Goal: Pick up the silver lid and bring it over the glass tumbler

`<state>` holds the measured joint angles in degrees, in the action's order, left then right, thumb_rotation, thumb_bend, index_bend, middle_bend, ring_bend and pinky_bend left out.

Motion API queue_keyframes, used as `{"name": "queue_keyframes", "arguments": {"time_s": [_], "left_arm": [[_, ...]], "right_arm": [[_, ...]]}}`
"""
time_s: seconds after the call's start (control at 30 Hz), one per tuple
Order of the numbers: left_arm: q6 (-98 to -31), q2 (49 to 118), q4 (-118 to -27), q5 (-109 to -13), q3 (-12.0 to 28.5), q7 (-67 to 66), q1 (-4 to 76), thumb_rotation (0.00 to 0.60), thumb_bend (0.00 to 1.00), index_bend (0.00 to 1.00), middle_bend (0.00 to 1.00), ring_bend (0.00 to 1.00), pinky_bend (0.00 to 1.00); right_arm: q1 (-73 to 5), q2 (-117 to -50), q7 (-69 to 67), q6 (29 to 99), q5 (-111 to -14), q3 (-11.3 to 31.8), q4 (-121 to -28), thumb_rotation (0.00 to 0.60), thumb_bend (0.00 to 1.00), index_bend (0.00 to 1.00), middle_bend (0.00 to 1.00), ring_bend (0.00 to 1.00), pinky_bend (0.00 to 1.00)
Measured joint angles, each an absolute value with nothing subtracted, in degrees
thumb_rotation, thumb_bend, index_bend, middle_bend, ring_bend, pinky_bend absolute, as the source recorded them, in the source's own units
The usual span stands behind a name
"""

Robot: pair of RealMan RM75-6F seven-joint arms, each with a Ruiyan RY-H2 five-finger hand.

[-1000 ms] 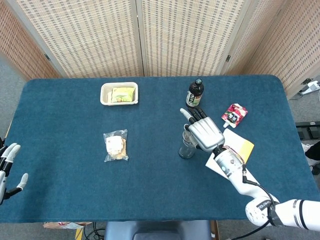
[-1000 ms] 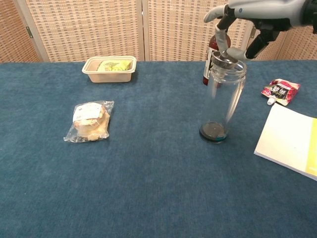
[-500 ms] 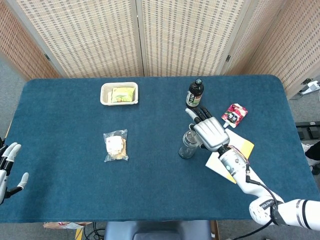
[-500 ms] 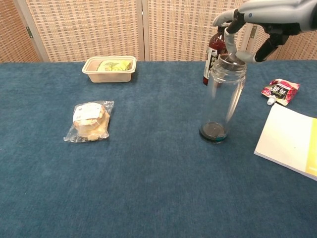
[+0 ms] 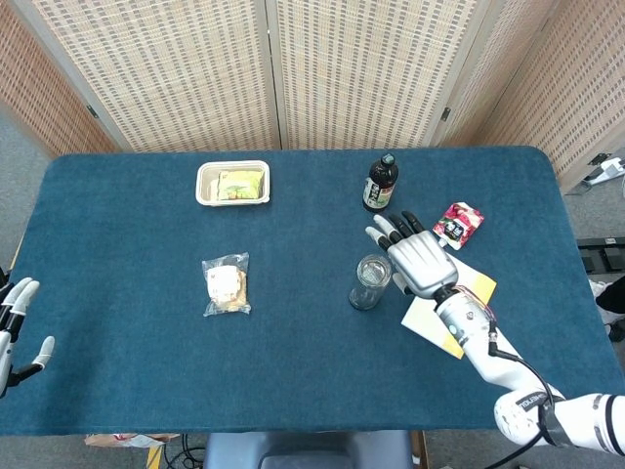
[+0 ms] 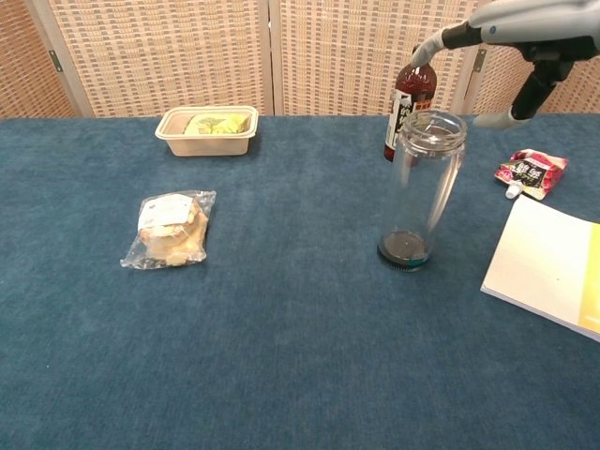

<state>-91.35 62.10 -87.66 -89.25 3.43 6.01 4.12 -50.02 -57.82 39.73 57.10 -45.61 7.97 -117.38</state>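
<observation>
Two hands in view, neither holding anything. Right hand (image 5: 422, 262) spread wide, raised just right of the glass tumbler (image 6: 427, 187), with fingers (image 6: 441, 37) reaching above and behind its rim and thumb hanging beside it. No lid on the tumbler's mouth, open to the left of and below the palm. Tumbler upright on the blue table (image 6: 281, 328), in front of the dark bottle (image 6: 417, 80). Left hand (image 5: 15, 327) open, fingers apart, above the table's left edge, well apart from tumbler.
</observation>
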Motion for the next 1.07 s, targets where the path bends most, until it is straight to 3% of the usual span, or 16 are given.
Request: {"name": "queue_keyframes", "arguments": {"time_s": [0.17, 0.33, 0.4, 0.6, 0.9, 1.07], "left_arm": [[-91.01, 62.29, -87.48, -88.90, 3.59, 5.44, 4.27, 0.600, 0.35, 0.00, 0.05, 0.00, 0.05], [-90.36, 62.78, -87.38, -89.11, 3.49, 3.80, 4.68, 0.600, 0.35, 0.00, 0.05, 0.00, 0.05], [-89.87, 63.08, -87.40, -89.30, 3.35, 2.95, 4.94, 0.600, 0.35, 0.00, 0.05, 0.00, 0.05], [-87.83, 64.05, -87.41, -89.36, 2.96, 0.75, 5.87, 0.600, 0.35, 0.00, 0.05, 0.00, 0.05], [-85.85, 65.10, -87.41, -87.90, 3.32, -1.07, 6.92, 0.600, 0.35, 0.00, 0.05, 0.00, 0.05], [-84.01, 65.81, -87.02, -87.63, 3.26, -1.96, 7.88, 0.600, 0.35, 0.00, 0.05, 0.00, 0.05]], "right_arm": [[-47.41, -54.03, 36.35, 60.61, -48.81, 8.25, -120.47, 0.600, 0.38, 0.08, 0.00, 0.00, 0.00], [-40.05, -51.41, 27.14, 66.47, -60.24, 6.81, -120.87, 0.600, 0.38, 0.08, 0.00, 0.00, 0.00], [-35.75, -51.29, 22.43, 70.15, -67.06, 5.08, -119.21, 0.600, 0.38, 0.03, 0.00, 0.00, 0.00], [-21.44, -54.91, 8.59, 82.51, -82.29, -0.74, -104.68, 0.600, 0.38, 0.00, 0.00, 0.00, 0.00], [-5.68, -66.10, -2.84, 94.67, -85.55, -5.77, -80.37, 0.600, 0.38, 0.00, 0.00, 0.00, 0.00], [-2.72, -67.56, -2.96, 98.02, -87.16, -5.36, -78.35, 0.600, 0.38, 0.00, 0.00, 0.00, 0.00]]}}
